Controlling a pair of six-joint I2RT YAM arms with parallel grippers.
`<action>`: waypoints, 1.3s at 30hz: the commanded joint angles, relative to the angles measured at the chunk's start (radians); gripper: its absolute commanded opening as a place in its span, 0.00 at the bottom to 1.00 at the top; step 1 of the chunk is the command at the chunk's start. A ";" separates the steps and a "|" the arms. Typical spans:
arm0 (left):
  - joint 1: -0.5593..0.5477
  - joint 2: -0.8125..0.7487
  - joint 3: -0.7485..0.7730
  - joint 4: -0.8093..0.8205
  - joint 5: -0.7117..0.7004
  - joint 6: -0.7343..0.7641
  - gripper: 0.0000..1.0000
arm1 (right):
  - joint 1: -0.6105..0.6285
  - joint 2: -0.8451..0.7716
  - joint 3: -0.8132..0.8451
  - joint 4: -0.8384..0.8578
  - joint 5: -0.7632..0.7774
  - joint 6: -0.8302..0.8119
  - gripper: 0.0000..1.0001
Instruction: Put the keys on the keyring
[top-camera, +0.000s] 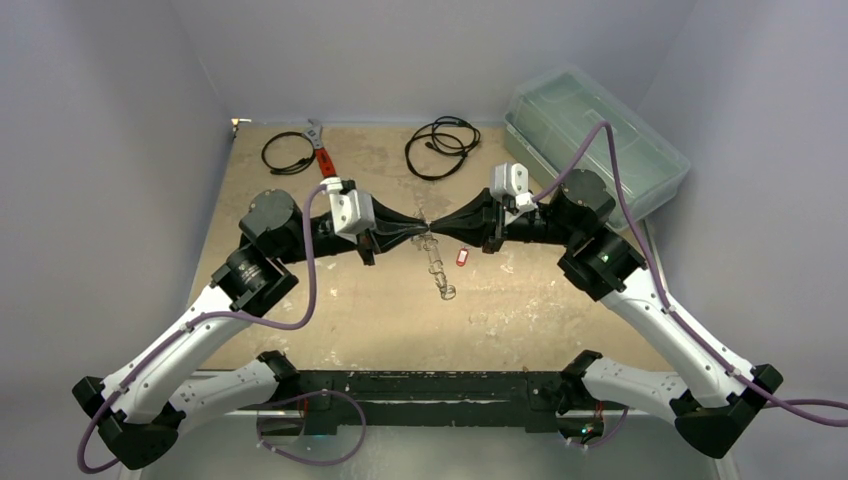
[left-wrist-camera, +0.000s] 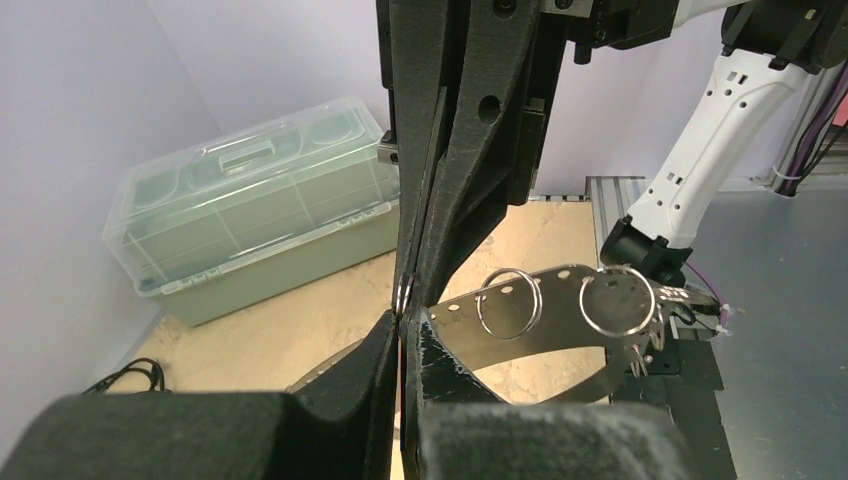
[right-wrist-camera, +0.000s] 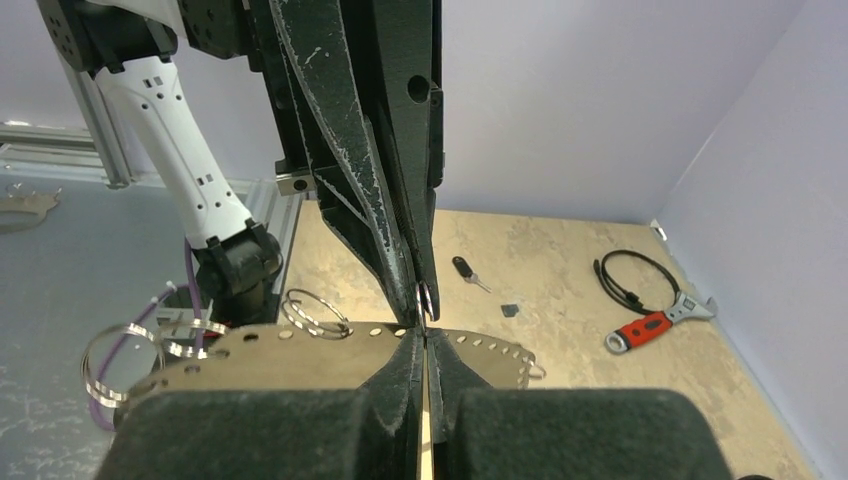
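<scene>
My left gripper and right gripper meet tip to tip above the table's middle, both shut. A small split ring of the keyring is pinched where the tips meet; it also shows in the right wrist view. From it hangs the stiff grey keyring, a perforated metal band carrying larger split rings. The band spreads to both sides of my right fingers. A red-headed key lies on the table just right of the hanging band. A dark-headed key lies on the table beyond. No blue key shows.
A red-handled wrench and two black coiled cables lie at the back. A clear lidded box stands at the back right. A small dark scrap lies near the dark key.
</scene>
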 joint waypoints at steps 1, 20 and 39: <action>0.001 -0.023 -0.008 0.068 0.032 -0.012 0.00 | 0.000 0.009 0.039 0.039 -0.016 -0.011 0.00; 0.001 -0.041 0.083 -0.228 -0.090 0.069 0.50 | 0.002 0.072 0.133 -0.212 0.075 -0.184 0.00; 0.001 0.116 0.187 -0.480 -0.137 0.256 0.49 | 0.059 0.050 0.086 -0.478 0.323 -0.449 0.00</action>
